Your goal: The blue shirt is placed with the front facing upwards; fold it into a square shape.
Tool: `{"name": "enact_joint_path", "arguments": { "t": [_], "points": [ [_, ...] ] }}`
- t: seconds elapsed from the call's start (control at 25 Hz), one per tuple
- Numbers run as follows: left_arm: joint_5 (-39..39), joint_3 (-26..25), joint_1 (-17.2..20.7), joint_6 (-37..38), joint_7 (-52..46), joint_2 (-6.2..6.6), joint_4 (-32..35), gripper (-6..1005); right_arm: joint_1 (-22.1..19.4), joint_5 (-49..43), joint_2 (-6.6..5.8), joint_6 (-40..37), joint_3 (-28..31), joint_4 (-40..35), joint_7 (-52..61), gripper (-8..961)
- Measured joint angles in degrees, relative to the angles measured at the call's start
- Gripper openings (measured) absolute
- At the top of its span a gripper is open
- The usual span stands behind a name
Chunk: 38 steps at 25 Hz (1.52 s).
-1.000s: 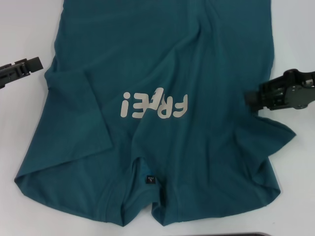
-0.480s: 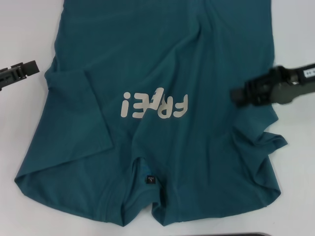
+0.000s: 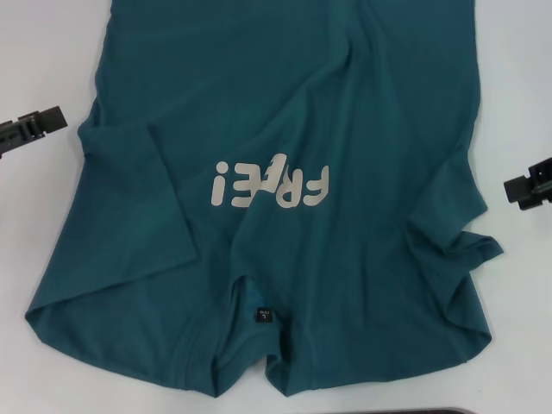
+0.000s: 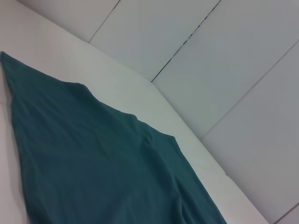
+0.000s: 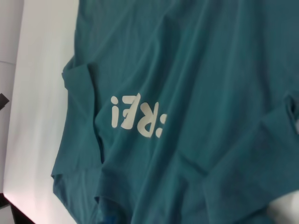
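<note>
The blue shirt is lying front-up on the white desk, collar nearest the robot, with its cream lettering reading upside down in the head view. Both sleeves are sitting folded in over the body, the one on the robot's right bunched and creased. The left gripper is hovering over bare desk just beside the shirt's left edge; the right gripper is hanging off the right edge, apart from the cloth. Neither is holding anything, and whether the jaws are wide or narrow cannot be told.

The side folds look roughly laid, so tucking in the right sleeve's stray end probably comes next. Doing the later lengthwise fold well means gripping matching points on both sides and carrying them evenly, smoothing the rumpled right sleeve first. Bare desk is lying open on both sides, while the collar end is sitting close to the near edge.
</note>
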Motion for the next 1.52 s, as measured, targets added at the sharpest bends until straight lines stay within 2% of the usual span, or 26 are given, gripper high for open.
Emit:
{"name": "enact_joint_path", "arguments": {
  "t": [0.32,0.8,1.52],
  "points": [
    [-0.2,0.0,0.1,-0.5,-0.1,0.00,0.0,703,0.5,-4.2,2.14,0.6,-2.1,2.4,0.3,367],
    [-0.2,0.0,0.0,-1.2,-0.1,-0.05,0.0,702,2.5,-4.4,4.18,6.1,-2.0,9.5,1.1,366],
    [-0.2,0.0,-0.1,-2.8,-0.1,-0.31,0.0,702,2.6,-4.6,4.34,9.9,-2.1,12.3,2.7,365]
  ]
}}
